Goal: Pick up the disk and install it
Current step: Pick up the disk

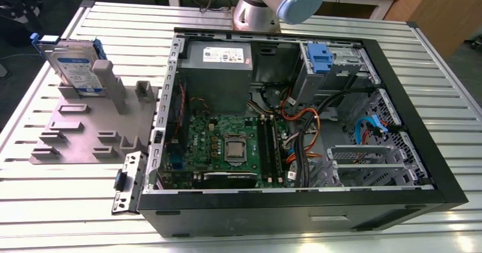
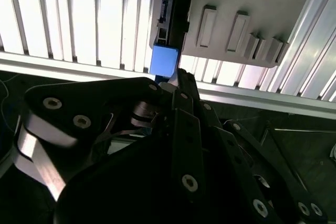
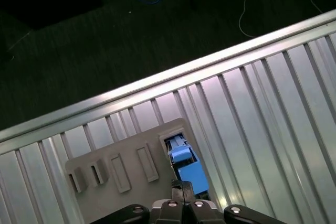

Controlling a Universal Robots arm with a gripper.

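Ribbed aluminium table [image 1: 68, 208] carries a grey fixture plate [image 1: 75, 140] and, just beside that plate on the exterior view's right, an open computer case [image 1: 301, 213]. The arm [image 1: 271, 4] is cut off by the frame edge in the exterior view. The disk [image 1: 73, 66] stands on edge in a slot at the far end of the fixture plate, on the plate's side away from the case. Its white-and-blue labelled face is turned toward the exterior camera, and its blue carrier frame shows along the top edge. Grey upright posts [image 1: 105, 83] rising from the plate hide only a small lower corner of the disk. In both wrist views the disk [image 3: 186, 169] [image 2: 164, 60] is seen edge-on from above as a narrow strip with its blue frame uppermost, running parallel to the plate's raised ribs. The gripper [image 3: 181, 186] [image 2: 177, 80] sits over this end of the plate with its fingertips drawn together and nothing between them. Its height above the disk cannot be made out.
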